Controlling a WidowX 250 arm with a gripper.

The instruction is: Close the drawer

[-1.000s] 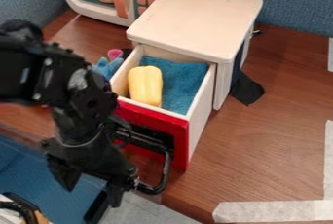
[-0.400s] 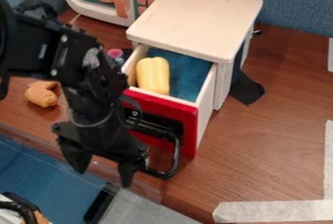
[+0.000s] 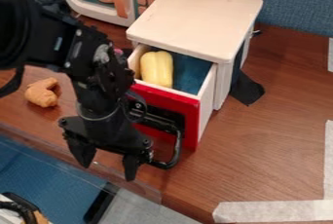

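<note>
Camera view: tool (image 3: 106, 168) at handle (image 3: 177, 146) of open drawer (image 3: 190, 121).

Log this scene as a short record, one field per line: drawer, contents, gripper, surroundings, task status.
drawer: red-fronted drawer, partly open from the pale cabinet
handle: black, curved handle on the drawer's front
contents: yellow object beside blue lining
gripper: gripper in front of the drawer, by the handle's lower end; jaws apart, pointing down; contact unclear
left of drawer in view: orange-brown object on the wooden surface
behind: toy microwave
task status: drawer not yet closed
</note>
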